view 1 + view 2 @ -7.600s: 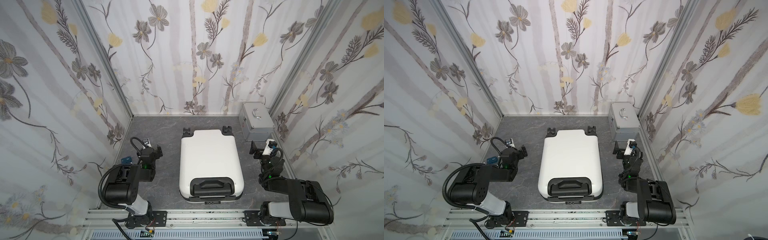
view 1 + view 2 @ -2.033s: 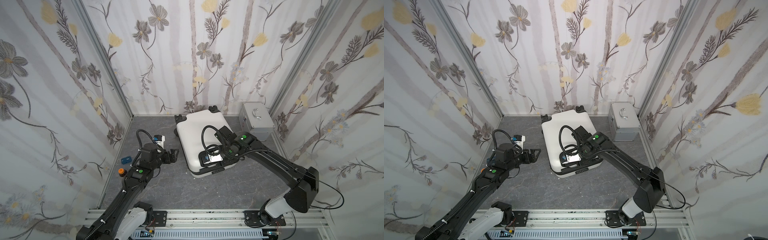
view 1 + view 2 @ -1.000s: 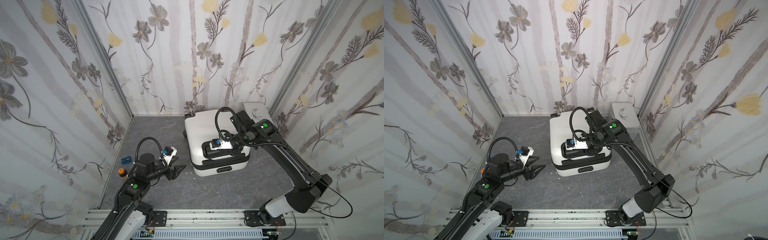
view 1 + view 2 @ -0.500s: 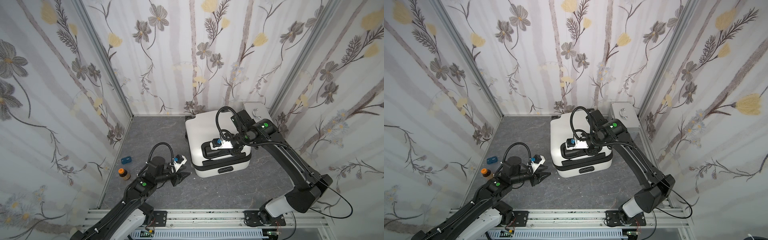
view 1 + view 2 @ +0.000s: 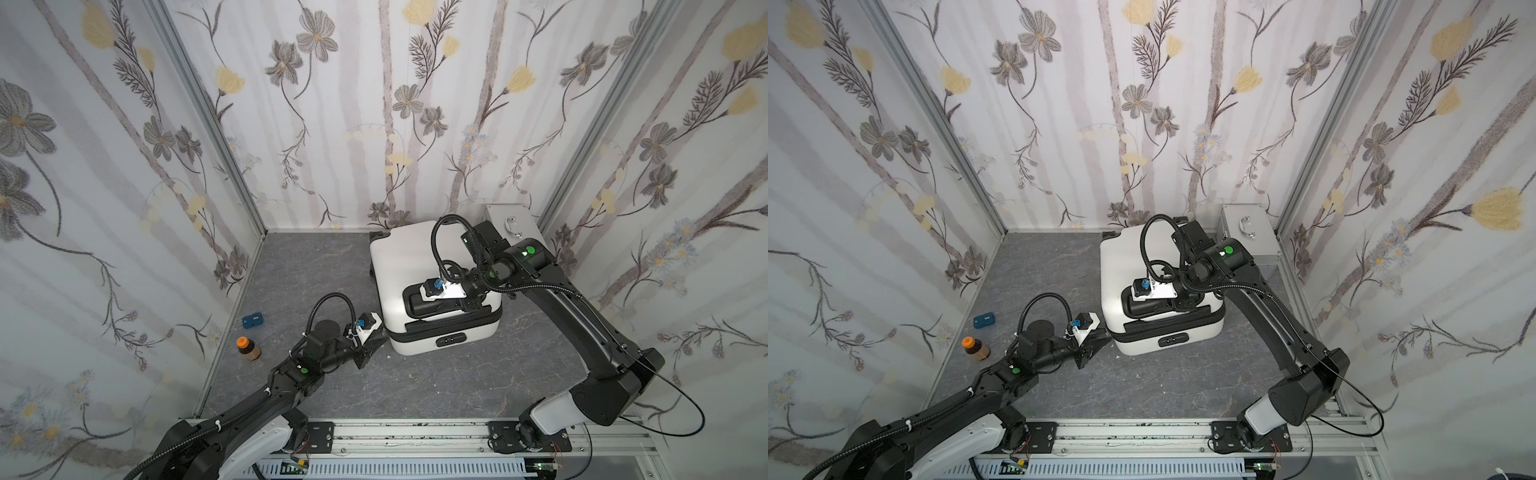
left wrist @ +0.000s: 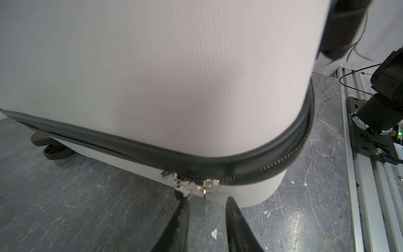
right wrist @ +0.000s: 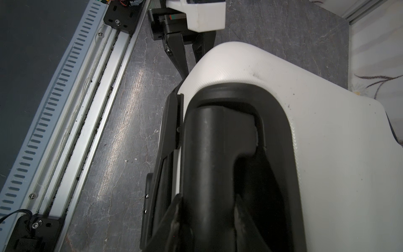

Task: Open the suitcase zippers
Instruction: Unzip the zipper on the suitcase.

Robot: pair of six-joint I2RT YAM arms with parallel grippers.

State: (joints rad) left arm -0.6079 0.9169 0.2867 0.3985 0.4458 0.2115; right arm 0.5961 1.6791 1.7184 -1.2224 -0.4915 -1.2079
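The white suitcase (image 5: 411, 262) (image 5: 1133, 257) is tilted, its handle end raised, at the back right of the floor. Its black zippers (image 6: 220, 162) run around the middle seam. Two metal pulls (image 6: 209, 183) sit side by side at the near left corner. My left gripper (image 6: 206, 199) (image 5: 376, 337) is low at that corner and closing. One pull's tab hangs between its fingers (image 6: 182, 218), and the other pull rests against one fingertip. My right gripper (image 7: 208, 218) (image 5: 436, 305) is shut on the suitcase's black top handle (image 7: 207, 152).
A silver metal case (image 5: 511, 220) stands to the right of the suitcase, in the back right corner. A brown bottle with an orange cap (image 5: 248, 348) and a small blue item (image 5: 253, 320) lie by the left wall. The aluminium rail (image 5: 415, 432) runs along the front.
My left arm has swung right and low to the suitcase's near left corner, and its jaws have narrowed around the pulls. The right gripper and the suitcase have held still over the last second.
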